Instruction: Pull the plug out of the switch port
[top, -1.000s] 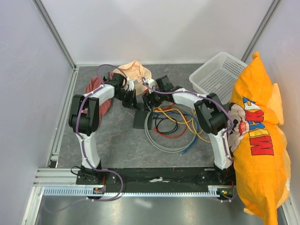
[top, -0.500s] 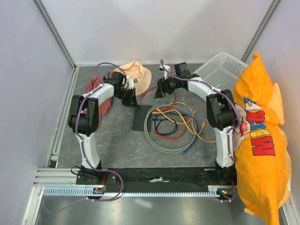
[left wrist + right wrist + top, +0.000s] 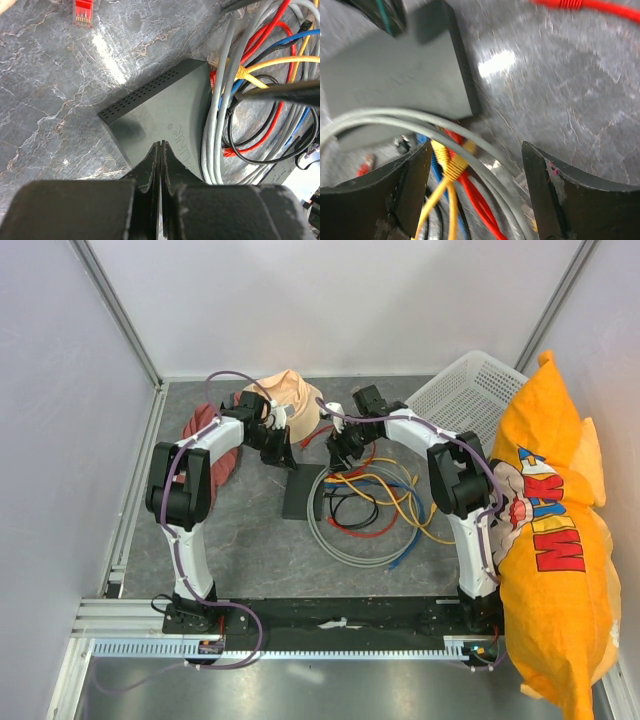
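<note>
The switch (image 3: pixel 300 492) is a flat black box on the grey floor, also in the left wrist view (image 3: pixel 160 102) and the right wrist view (image 3: pixel 395 75). Yellow (image 3: pixel 241 75), red and blue plugs sit along its right edge, among a coil of coloured cables (image 3: pixel 372 502). My left gripper (image 3: pixel 283 452) is shut and empty, its tips (image 3: pixel 161 146) over the switch's top. My right gripper (image 3: pixel 340 452) is open (image 3: pixel 476 150), just above the yellow plug (image 3: pixel 451 165) and a grey cable (image 3: pixel 485 150) by the switch's corner, touching neither.
A peach hat (image 3: pixel 292 398) and a red cloth (image 3: pixel 205 435) lie behind the left arm. A white basket (image 3: pixel 460 400) stands at the back right, with a big orange pillow (image 3: pixel 550 530) along the right wall. A loose red plug (image 3: pixel 82 12) lies behind the switch.
My right gripper rose toward the back, then came down again over the plugs at the switch's right edge. My left gripper has hardly moved.
</note>
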{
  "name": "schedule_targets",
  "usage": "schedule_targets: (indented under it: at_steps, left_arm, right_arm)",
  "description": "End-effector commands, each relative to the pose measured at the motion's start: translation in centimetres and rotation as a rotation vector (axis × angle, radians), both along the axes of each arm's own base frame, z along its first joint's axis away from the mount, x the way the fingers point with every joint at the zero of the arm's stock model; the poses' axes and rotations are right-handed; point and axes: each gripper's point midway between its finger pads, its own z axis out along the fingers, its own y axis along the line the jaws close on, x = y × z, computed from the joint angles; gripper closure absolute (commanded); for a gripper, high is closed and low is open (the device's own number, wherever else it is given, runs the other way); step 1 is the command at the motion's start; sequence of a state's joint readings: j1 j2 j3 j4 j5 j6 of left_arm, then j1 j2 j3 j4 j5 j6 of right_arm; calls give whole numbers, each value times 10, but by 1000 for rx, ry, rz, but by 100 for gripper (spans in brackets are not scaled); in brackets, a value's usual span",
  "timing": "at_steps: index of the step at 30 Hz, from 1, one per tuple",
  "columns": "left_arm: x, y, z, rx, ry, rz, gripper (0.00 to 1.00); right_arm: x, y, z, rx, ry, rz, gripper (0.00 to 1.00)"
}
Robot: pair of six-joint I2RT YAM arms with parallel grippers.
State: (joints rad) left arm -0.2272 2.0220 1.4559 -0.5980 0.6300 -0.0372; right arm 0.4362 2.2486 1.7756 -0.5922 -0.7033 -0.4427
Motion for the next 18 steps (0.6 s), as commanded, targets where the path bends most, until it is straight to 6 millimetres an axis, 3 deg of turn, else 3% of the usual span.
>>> schedule_targets:
  at_steps: [1,6,16,18]
  left_arm:
    - [2,-6,12,0,-53,-43,98]
    - [-4,-11,6,9,-53,-76,98]
    - [-11,-16,-4,15,-34,-94,98]
    - [-13,-19,-6,11,-28,-98,98]
  right_arm:
    - [14,-14,4,-41,-75,32,22]
    - [13,-21,-2,-59,-55,29,33]
    - [8,-27,-3,-53,-2,33,70]
    - [2,-29,-2,-48,19,43,63]
